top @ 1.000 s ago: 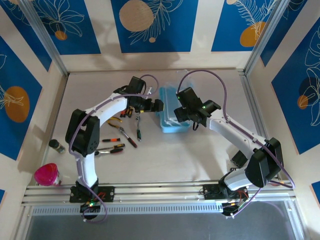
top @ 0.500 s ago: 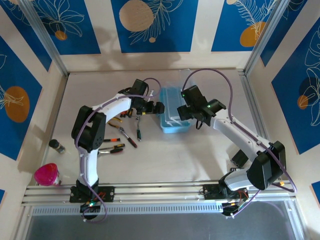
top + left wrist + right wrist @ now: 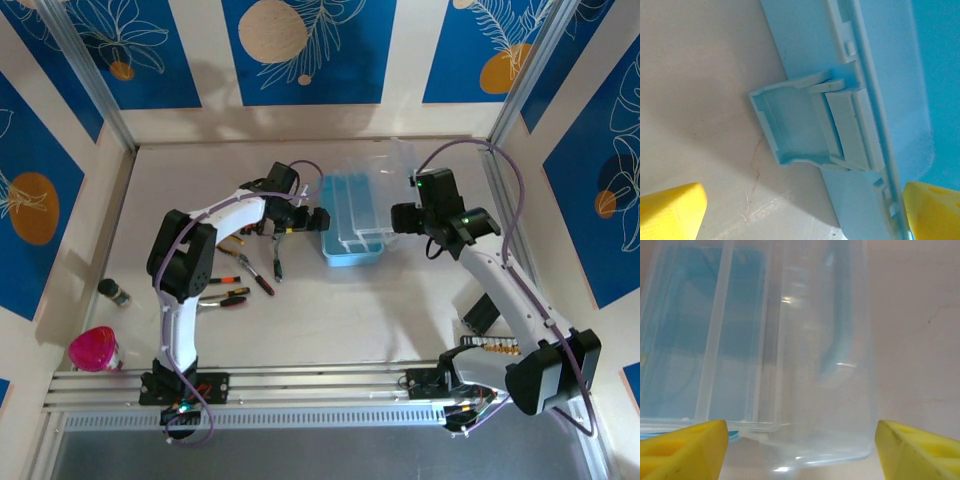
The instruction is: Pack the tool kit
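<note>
The tool kit's light-blue case [image 3: 340,250] lies mid-table with its clear lid [image 3: 385,180] swung up toward the right. My left gripper [image 3: 318,218] is open against the case's left side. In the left wrist view its latch [image 3: 805,125] hangs open ahead of the left gripper [image 3: 802,220], whose yellow fingertips [image 3: 670,210] stand wide apart. My right gripper [image 3: 405,218] is open just right of the lid. The lid's [image 3: 825,340] edge lies between the spread fingers of the right gripper [image 3: 800,455], untouched. Pliers [image 3: 255,272] and screwdrivers [image 3: 225,298] lie left of the case.
A pink cup [image 3: 95,350] and a small dark bottle [image 3: 114,292] stand at the near left. A black block [image 3: 480,313] and a strip of orange-tipped bits [image 3: 490,343] lie near the right arm's base. Walls close the table on three sides.
The right arm has swung to the right, and the clear lid has risen from over the case and opened toward that side. The left gripper has stayed at the case's left side.
</note>
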Controlling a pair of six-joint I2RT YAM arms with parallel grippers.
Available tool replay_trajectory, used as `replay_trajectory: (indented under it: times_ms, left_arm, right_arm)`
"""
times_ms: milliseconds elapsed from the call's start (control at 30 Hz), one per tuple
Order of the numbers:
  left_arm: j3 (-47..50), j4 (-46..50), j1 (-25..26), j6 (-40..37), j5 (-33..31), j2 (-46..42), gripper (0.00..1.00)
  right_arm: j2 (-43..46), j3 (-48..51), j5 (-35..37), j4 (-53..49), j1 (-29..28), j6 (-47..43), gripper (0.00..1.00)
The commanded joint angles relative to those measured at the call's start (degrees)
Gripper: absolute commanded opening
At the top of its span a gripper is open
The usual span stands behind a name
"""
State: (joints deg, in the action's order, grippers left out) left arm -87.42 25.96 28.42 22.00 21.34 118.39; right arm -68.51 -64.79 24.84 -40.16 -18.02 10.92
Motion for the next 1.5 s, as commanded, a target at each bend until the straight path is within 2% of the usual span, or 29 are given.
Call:
replay_trajectory:
  times_ms: [0, 167, 433, 500, 633, 700, 767, 833, 967, 1133, 1367, 1467]
  left_arm:
    - [-0.47, 0.14, 0.66, 0.08, 1.07, 1.07, 1.0]
    - [-0.83, 0.3, 0.66, 0.14, 1.16, 1.11, 1.0]
    - [-3.27, 3.26, 0.66, -1.5, -0.4, -0.06, 1.0]
    - [-5.91, 5.99, 0.5, -2.99, -2.16, -1.16, 1.0]
    - [-11.56, 12.43, -0.45, -5.93, -5.97, -4.3, 1.0]
    - [-12.12, 15.33, -1.31, -5.96, -8.51, -6.25, 1.0]
    - [-10.11, 17.25, -2.31, -4.78, -11.18, -9.29, 1.0]
    - [-5.11, 17.6, -3.4, -1.66, -16.8, -13.44, 1.0]
    - [5.82, 17.19, -6.97, 3.57, -23.23, -19.93, 1.0]
    - [16.85, 14.0, -14.72, 12.46, -21.05, -23.34, 1.0]
    - [22.42, 11.27, -19.05, 16.16, -20.19, -20.8, 1.0]
    - [23.42, 9.59, -20.46, 16.84, -20.58, -19.06, 0.95]
  right_arm:
    - [1.33, 3.03, -8.01, 1.3, 3.28, 2.84, 0.76]
    - [1.74, 8.31, -16.51, 6.46, 8.97, 6.39, 0.65]
    - [2.88, 5.2, -16.05, 3.54, 9.13, 4.77, 0.61]
    - [3.29, 3.25, -15.83, 2.05, 8.62, 3.49, 0.67]
    - [2.78, -0.66, -18.05, -1.13, 7.1, 1.97, 0.97]
    - [2.18, -1.82, -18.38, -2.07, 5.27, 1.66, 0.99]
    - [1.48, -2.61, -18.29, -2.64, 3.0, 1.73, 0.99]
    - [0.48, -2.87, -18.92, -2.45, 0.48, 1.73, 0.99]
    - [-3.11, -3.44, -20.44, -1.13, -3.48, 1.43, 0.99]
    - [-9.44, -6.94, -20.81, -0.71, -6.9, 0.27, 0.99]
    - [-13.63, -9.43, -21.58, -0.62, -9.37, -0.34, 0.99]
    - [-13.86, -8.78, -21.66, -0.4, -9.58, -0.19, 0.99]
